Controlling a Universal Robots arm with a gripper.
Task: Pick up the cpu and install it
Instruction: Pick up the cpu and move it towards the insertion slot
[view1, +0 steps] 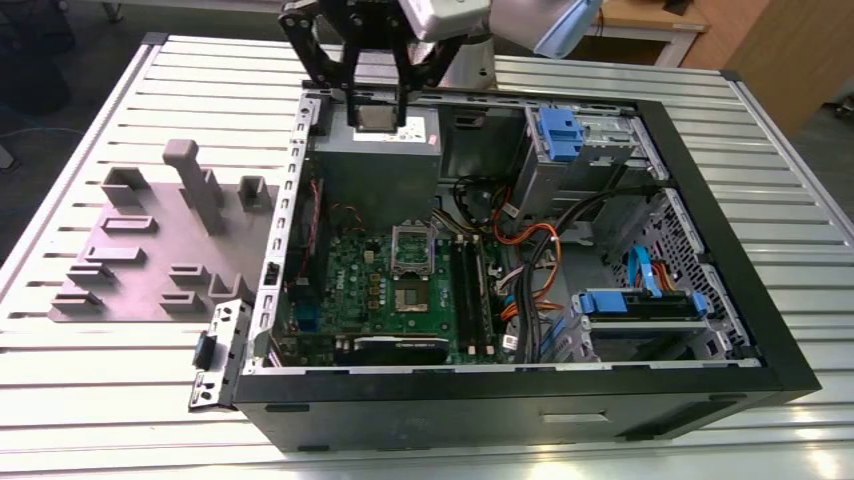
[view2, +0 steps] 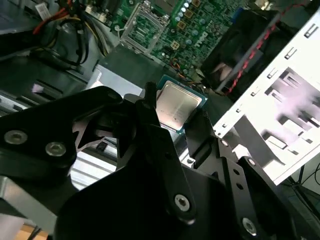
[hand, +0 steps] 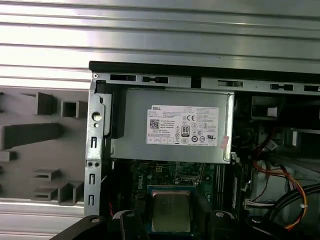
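Right now the cpu (view2: 176, 106) hangs above the grey power supply box (hand: 175, 125) inside the open computer case (view1: 747, 330), well apart from the socket frame (view2: 145, 25) on the green motherboard (view1: 360, 290). My worry is the hold: only the thin rim is pinched, so a jolt could tip the chip or let it drop onto the box or the board. If it reaches the socket tilted or turned the wrong way, I judge the contacts could be damaged. Loose cables (view1: 527, 250) beside the board could also snag the arm. The pincer (view1: 375, 114) is narrowed to the chip's width, its fingers (view2: 149, 100) on opposite edges, touching nothing else I can see.
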